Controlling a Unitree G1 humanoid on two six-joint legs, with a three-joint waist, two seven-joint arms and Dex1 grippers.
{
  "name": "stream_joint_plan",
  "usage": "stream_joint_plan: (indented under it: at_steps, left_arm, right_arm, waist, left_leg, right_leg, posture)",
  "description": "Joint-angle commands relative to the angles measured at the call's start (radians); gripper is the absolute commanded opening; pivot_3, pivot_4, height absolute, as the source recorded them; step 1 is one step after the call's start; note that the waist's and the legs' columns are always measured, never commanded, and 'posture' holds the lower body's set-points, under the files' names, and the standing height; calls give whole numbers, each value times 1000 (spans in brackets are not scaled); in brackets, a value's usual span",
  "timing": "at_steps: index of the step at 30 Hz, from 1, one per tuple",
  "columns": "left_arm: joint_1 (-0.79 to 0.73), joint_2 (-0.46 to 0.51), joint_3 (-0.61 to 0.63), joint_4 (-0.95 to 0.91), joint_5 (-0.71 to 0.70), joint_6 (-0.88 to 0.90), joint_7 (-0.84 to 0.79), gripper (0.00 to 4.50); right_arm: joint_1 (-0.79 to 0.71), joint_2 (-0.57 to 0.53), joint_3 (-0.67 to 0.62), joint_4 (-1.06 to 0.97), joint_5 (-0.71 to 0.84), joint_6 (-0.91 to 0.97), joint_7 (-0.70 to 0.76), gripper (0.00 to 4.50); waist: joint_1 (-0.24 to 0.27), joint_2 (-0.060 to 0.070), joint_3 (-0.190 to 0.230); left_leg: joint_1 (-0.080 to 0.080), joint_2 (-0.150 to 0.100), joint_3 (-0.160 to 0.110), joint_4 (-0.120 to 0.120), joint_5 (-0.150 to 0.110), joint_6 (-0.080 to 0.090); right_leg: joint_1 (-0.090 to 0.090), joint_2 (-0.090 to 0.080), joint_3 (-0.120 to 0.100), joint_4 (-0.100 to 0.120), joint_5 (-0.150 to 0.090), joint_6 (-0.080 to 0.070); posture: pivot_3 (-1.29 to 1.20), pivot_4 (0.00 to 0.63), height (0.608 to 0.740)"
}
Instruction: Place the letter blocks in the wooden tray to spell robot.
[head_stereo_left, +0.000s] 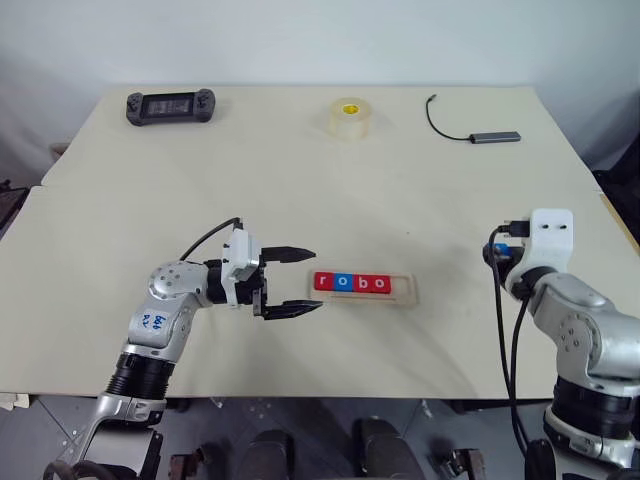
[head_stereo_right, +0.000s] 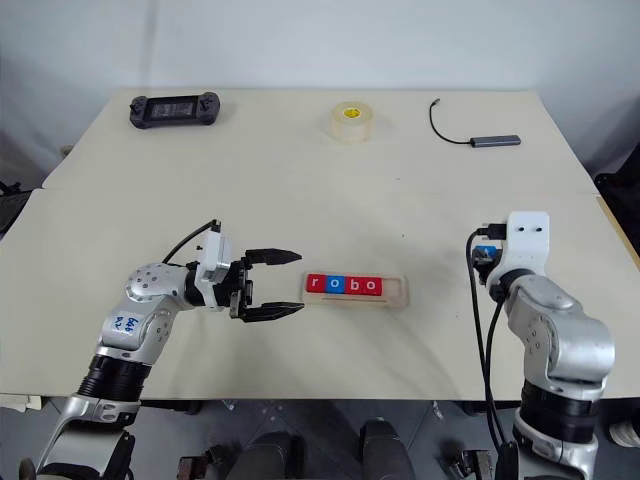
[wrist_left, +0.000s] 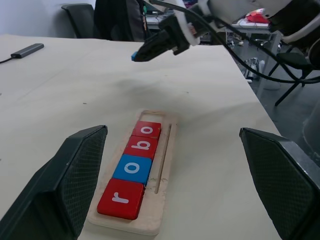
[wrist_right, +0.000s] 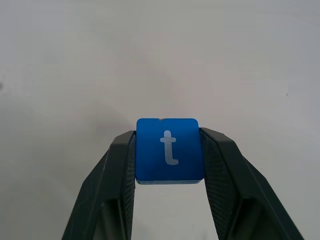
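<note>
Near the lower middle of the left eye view, on the pale beige table (head_stereo_left: 300, 180), lies the long shallow light-wood tray (head_stereo_left: 405, 291), holding four square letter tiles (head_stereo_left: 350, 283) in a row: red r, blue o, red b, red o, with the slot at its right end bare. Just left of the tray, the left gripper (head_stereo_left: 297, 280) points toward it with its two black fingers spread wide and nothing between them. At the right of the frame, well apart from the tray, the right gripper (wrist_right: 169, 150) is clamped on the blue square tile with a white t (wrist_right: 169, 149); the tile sits squarely between the fingertips (one pad on each side edge), letter facing the wrist camera. Along the upper edge sit a black handheld game controller (head_stereo_left: 170, 105), a clear roll of tape (head_stereo_left: 350, 117) and a grey cabled adapter (head_stereo_left: 494, 135).
</note>
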Motion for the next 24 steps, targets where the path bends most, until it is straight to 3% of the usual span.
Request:
stream_joint_plan:
  at_steps: [1,6,10,14,17,24]
  left_arm:
    - [-20,-1,1,-6,-9,-3,-15,4500]
    - [-28,-5,1,1,-8,-3,-20,4500]
    - [-30,-5,5,0,-8,-5,-17,4500]
    - [-22,-1,10,-10,-8,-4,-13,4500]
    - [-18,1,13,-15,-7,-4,-7,4500]
    - [-14,3,15,-15,-8,-8,-3,4500]
  right_arm:
    - [53,47,-16,-146,15,46,-16,1474]
    - [140,166,23,-205,-6,44,-65,1474]
    - [191,199,81,-202,-9,0,-55,1474]
    - [183,171,72,-186,-3,-7,-26,2842]
    - [171,36,58,-165,45,-31,116,3770]
    - [278,-486,103,48,105,-442,766,3770]
  waist:
    - [0,0,0]
    - [-1,0,0]
    - [-1,0,0]
    - [-2,0,0]
    - [-1,0,0]
    - [3,0,1]
  left_leg:
    - [0,0,0,0,0,0]
    - [0,0,0,0,0,0]
    - [0,-1,0,0,0,0]
    - [0,-1,0,0,0,0]
    - [0,-1,0,0,0,0]
    - [0,-2,-1,-1,-2,4]
  right_leg:
    - [0,0,0,0,0,0]
    - [0,0,0,0,0,0]
    - [0,0,0,0,0,0]
    - [0,0,0,0,0,0]
    - [0,0,0,0,0,0]
    - [3,0,-2,-5,0,0]
  posture:
    - [0,150,740]
    - [0,150,740]
    - [0,150,740]
    - [0,150,740]
    - [0,150,740]
    - [0,150,740]
